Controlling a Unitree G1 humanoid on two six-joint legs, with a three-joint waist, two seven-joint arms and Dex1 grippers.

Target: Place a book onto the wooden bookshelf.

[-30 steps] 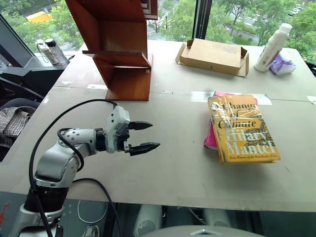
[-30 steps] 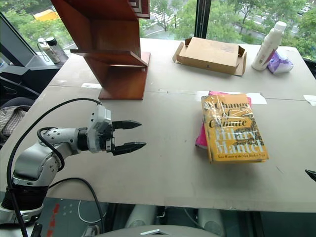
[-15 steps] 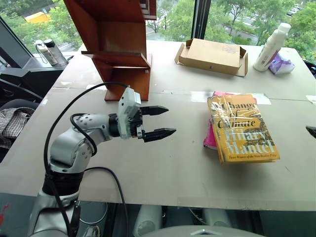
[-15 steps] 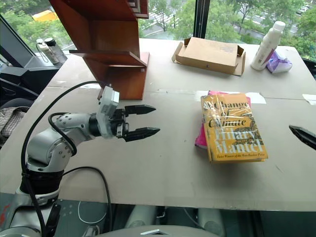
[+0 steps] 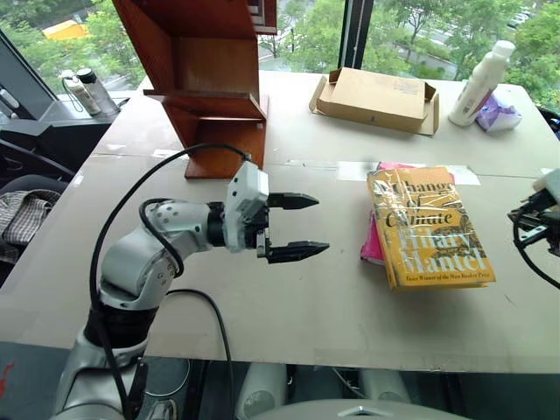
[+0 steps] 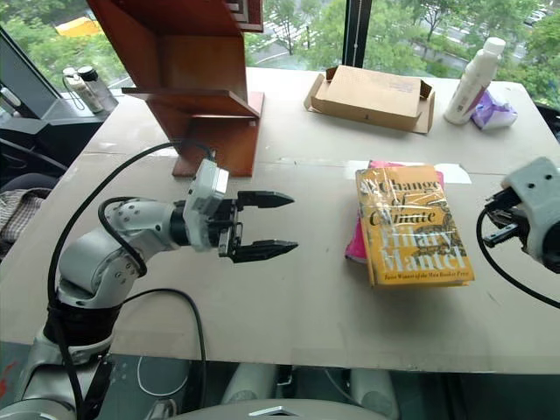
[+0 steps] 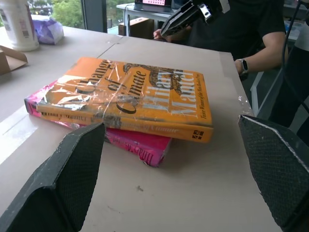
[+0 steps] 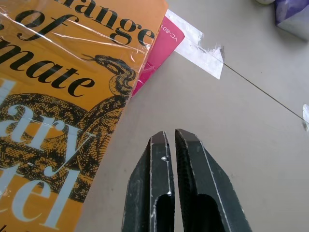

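The yellow-orange book (image 5: 429, 229) lies flat at the right of the table, on top of a bright pink book (image 5: 374, 249). The wooden bookshelf (image 5: 214, 87) stands at the back left. My left gripper (image 5: 322, 225) hovers over the table left of the book, pointing at it, open and empty; its wrist view looks at the book's spine (image 7: 130, 92) between its two fingers. My right gripper (image 8: 169, 136) is just right of the book, above bare table, shut on nothing.
A flat cardboard box (image 5: 378, 99), a white bottle (image 5: 481, 83) and a purple packet (image 5: 500, 112) sit at the back right. Two small bottles (image 5: 87, 90) stand beyond the table's left side. A person (image 7: 251, 29) sits past the table's right end.
My left gripper has moved right toward the book, staying open. My right arm has come in from the right edge to beside the book, and its fingers have shut.
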